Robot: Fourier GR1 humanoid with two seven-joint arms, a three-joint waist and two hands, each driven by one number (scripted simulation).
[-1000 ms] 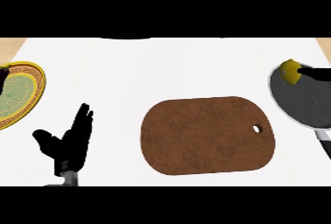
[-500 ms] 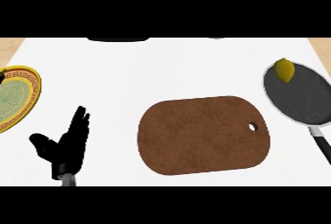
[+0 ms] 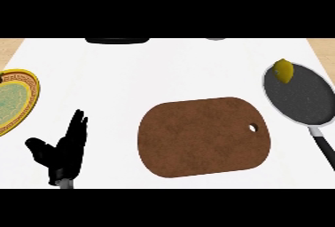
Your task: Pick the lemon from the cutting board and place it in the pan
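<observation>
Plate (image 3: 14,104): yellow-rimmed, green-centred, cut by the view's left edge.
Left robot hand (image 3: 63,150): shown at lower left near the plate, at rest, fingers straight and upright, thumb spread aside.
Dark object (image 3: 118,41): partly seen at the far edge of the surface (image 3: 163,71).
Cutting board (image 3: 203,137): brown, rounded, laid mid-surface.
Pan (image 3: 297,99): dark, at the right, handle directed toward the lower edge.
Lemon (image 3: 283,71): contained in the pan, against its far rim, well apart from the cutting board.
</observation>
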